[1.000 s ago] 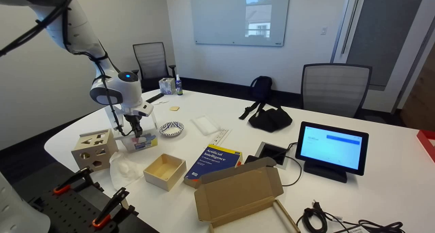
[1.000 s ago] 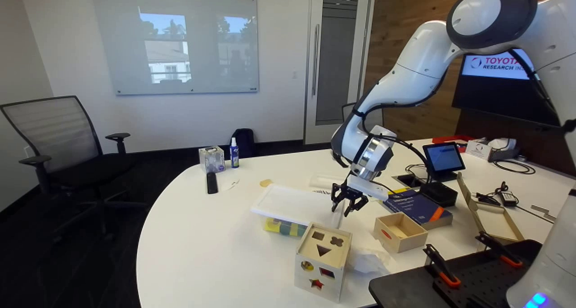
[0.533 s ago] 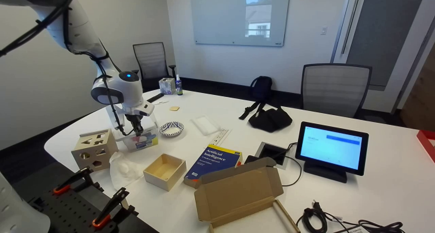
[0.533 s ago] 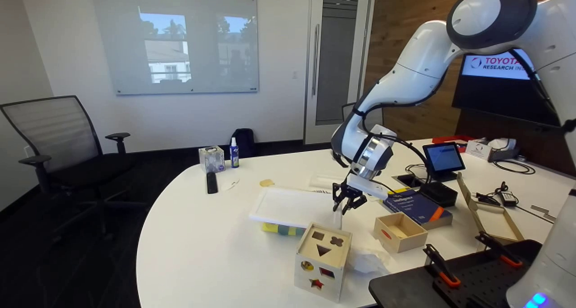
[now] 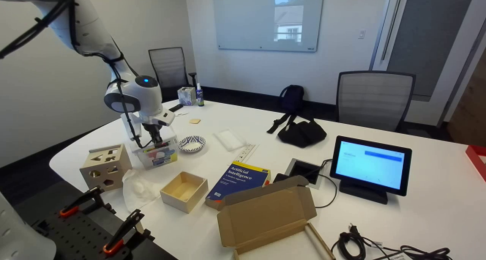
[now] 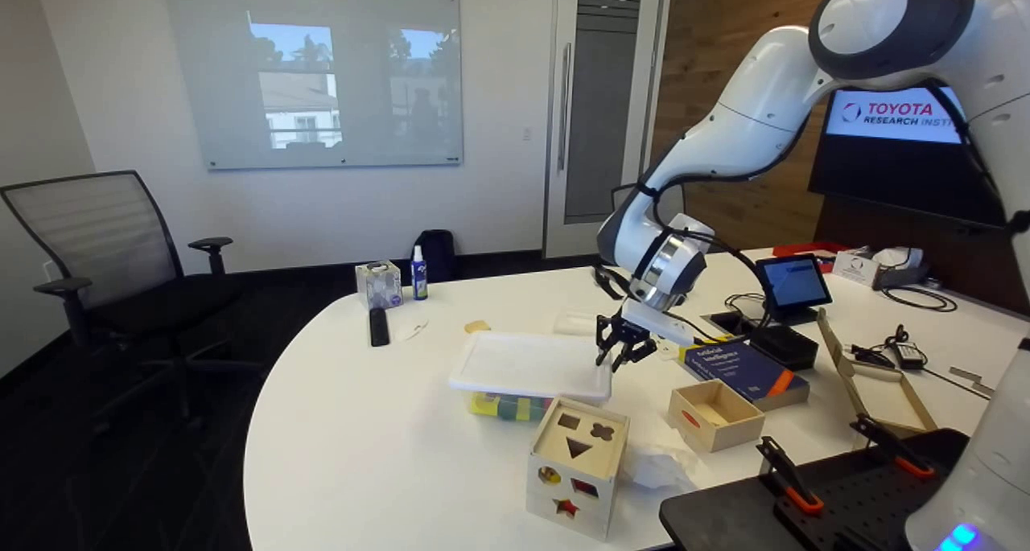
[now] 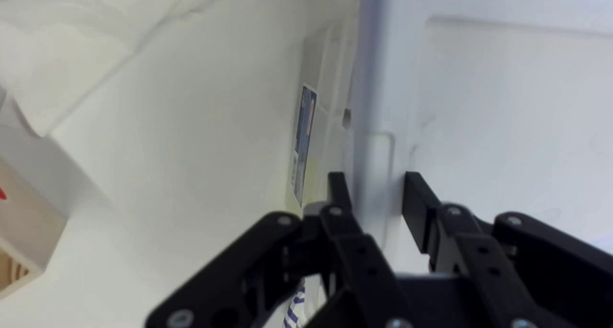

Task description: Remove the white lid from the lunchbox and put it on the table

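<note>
Gripper (image 6: 607,366) has risen slightly, pinching the white lid (image 6: 531,364) by its right edge over the lunchbox (image 5: 159,158). Removal looks under way; next, lift fully clear and lower to the table (image 6: 346,454).

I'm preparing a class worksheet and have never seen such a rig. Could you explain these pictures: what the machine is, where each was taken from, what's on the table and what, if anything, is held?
The machine is a robot arm: one jointed limb, steered by a person, ending in a two-fingered gripper. Two cameras stand apart from it and show the scene; the close-up comes from a camera the arm carries, looking past the black fingers. On the white table are a see-through lunchbox, a wooden shape cube, an open wooden box, a book, a patterned bowl and a lit screen, among other things. The gripper has the rim of the white lid between its fingers and seems to hold it; the lid is over the lunchbox.
</note>
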Robot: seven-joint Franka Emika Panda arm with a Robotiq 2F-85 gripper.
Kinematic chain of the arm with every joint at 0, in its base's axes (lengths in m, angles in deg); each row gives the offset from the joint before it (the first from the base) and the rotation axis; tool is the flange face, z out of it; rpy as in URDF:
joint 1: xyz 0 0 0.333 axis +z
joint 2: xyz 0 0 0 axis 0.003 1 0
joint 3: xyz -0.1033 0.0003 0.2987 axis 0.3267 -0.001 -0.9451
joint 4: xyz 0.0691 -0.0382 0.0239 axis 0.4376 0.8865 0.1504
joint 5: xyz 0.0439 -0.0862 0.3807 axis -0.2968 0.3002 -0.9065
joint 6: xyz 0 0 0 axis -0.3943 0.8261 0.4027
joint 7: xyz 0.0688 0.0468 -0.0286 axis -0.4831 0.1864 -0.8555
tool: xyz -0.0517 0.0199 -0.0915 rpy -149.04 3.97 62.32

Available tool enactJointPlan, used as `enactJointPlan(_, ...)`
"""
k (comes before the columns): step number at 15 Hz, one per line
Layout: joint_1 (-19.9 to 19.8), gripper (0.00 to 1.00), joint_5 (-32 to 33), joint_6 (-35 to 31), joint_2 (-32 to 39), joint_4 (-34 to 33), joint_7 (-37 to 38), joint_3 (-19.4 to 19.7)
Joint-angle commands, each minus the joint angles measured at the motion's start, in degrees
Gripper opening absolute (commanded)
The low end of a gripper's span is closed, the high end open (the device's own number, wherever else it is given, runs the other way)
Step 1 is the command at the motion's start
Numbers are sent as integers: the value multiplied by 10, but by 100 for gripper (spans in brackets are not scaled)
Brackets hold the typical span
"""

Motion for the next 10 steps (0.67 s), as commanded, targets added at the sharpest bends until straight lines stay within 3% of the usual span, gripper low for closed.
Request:
enactJointPlan(1,-30,8,-35,22,-48,14,-11,-8)
enactJointPlan(10,-91,8,-199,-17,-22,-46,-85,-3)
